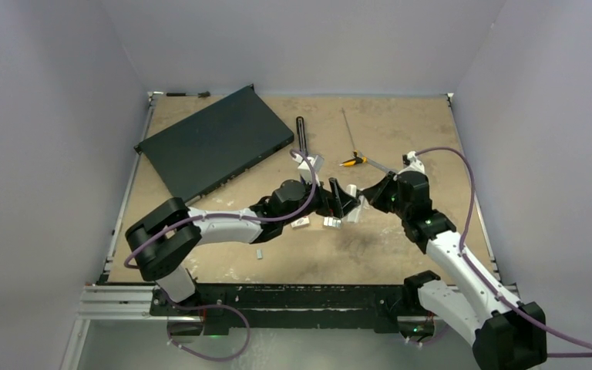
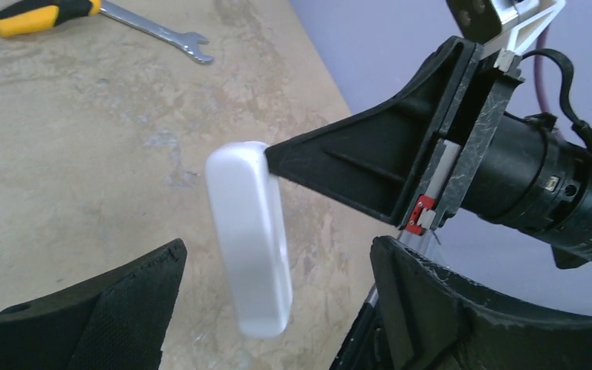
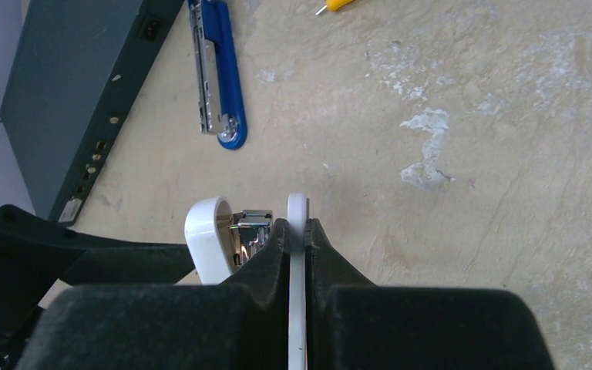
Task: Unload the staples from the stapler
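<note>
Enclosed on three sides by plain pale lavender walls (image 1: 301,38). Floored by a tan tabletop (image 1: 416,123), scuffed and blotched white. Edged in front by a black rail (image 1: 293,297) and aluminium framing (image 1: 116,301). Lit evenly, softly.

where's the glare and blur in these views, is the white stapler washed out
Left wrist view: the white stapler is blown out, nearly featureless, the left gripper below very dark. Right wrist view: the right gripper, shut on the stapler, is dark and soft; the table is sharp. Top view: even light, faint shadows.
</note>
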`<state>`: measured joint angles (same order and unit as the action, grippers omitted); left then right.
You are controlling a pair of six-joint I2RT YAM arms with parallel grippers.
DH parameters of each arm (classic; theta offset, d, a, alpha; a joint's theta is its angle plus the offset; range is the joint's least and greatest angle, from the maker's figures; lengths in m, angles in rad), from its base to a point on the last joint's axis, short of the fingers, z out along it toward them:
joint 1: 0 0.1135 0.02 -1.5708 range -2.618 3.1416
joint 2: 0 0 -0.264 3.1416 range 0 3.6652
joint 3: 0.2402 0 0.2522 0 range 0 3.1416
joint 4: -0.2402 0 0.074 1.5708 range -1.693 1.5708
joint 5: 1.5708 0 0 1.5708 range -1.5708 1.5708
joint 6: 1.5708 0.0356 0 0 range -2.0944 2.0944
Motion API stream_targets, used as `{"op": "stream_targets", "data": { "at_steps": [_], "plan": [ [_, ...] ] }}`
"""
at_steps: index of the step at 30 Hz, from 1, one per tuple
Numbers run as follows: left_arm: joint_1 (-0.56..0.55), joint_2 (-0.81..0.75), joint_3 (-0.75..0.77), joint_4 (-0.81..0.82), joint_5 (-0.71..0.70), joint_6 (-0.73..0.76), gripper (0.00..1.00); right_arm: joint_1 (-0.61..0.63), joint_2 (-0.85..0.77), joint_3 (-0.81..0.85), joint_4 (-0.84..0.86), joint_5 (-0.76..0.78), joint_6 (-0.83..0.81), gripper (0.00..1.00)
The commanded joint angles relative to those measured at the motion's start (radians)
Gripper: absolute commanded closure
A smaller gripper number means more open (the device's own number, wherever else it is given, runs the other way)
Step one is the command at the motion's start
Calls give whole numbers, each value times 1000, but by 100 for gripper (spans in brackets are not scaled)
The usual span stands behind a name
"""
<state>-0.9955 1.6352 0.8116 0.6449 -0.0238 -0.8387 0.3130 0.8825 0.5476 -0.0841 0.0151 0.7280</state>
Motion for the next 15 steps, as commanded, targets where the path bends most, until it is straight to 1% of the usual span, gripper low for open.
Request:
{"op": "stream_targets", "data": {
  "at_steps": [1, 7, 12, 15],
  "plan": [
    [-3, 44, 53, 114, 80, -17, 15, -3, -23, 51, 28, -87, -25, 100],
    [-7, 71, 61, 130, 113, -23, 40, -3, -43, 53, 23, -96, -20, 100],
    [-6, 68, 56, 135, 106, -22, 56, -3, -45, 58, 14, -95, -21, 100],
    [-7, 68, 54, 134, 98, -20, 63, -3, -46, 58, 12, -103, -20, 100]
  ]
}}
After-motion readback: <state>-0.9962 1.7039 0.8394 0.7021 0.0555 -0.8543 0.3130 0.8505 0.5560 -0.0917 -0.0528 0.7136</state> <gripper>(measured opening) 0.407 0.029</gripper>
